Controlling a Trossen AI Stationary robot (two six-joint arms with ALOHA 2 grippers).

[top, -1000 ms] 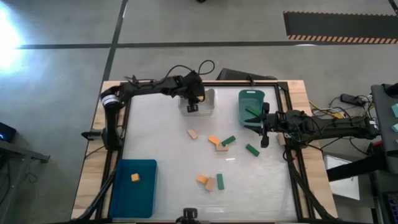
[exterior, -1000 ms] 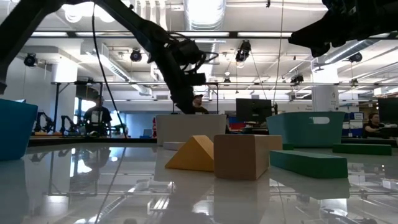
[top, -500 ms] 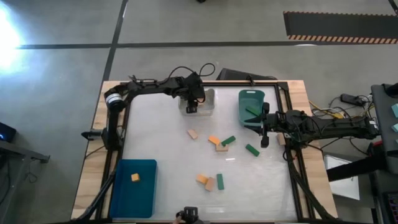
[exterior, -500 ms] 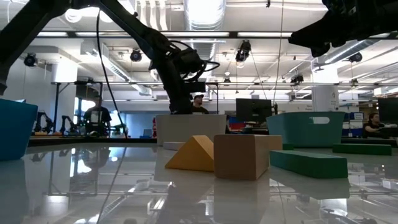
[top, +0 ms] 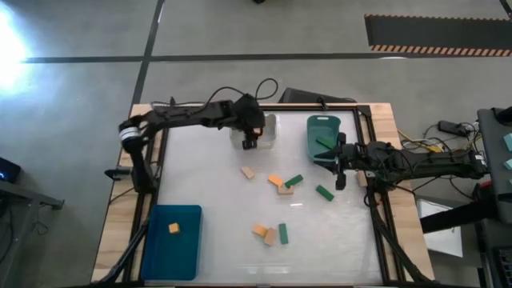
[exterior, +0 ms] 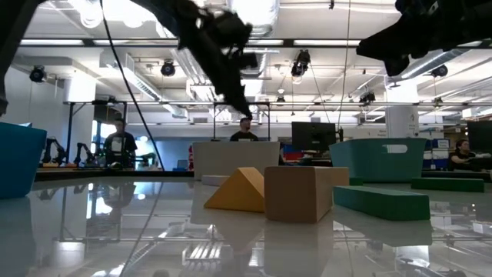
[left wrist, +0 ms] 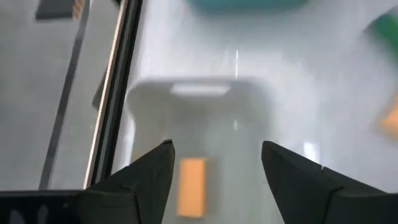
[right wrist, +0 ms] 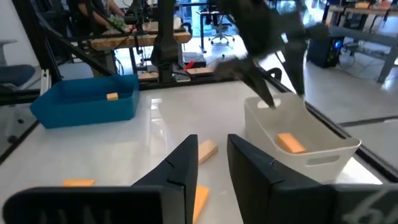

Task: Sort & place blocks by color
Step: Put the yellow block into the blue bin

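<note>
Work surface: glossy white table, reflective, edged by a dark frame on a pale wood border.

Three bins, all smooth moulded plastic with rounded corners:
- clear bin, translucent white, at the far edge, centre;
- green bin, teal, at the far edge to the right of the clear one;
- blue bin, rectangular, at the near left corner.

Blocks, small and matt, with flat faces and sharp edges:
- In the clear bin: one short orange-tan bar, lying flat on the floor.
- In the blue bin: one orange cube.
- In the green bin: one green bar.
- Mid-table cluster: tan block, orange block, second tan block touching a tilted green bar; further green bar lying apart to the right.
- Near-edge cluster: orange wedge, triangular in the low view, touching a tan wood block with visible grain; long green bar just beside.

Left gripper: raised above the clear bin, pointing down into it. Jaws wide apart, nothing between them; the bar directly below, not touched.

Right gripper: above the table beside the green bin, well clear of the blocks. Jaws separated by a narrow gap, empty.

Beyond the table: person behind the clear bin.
</note>
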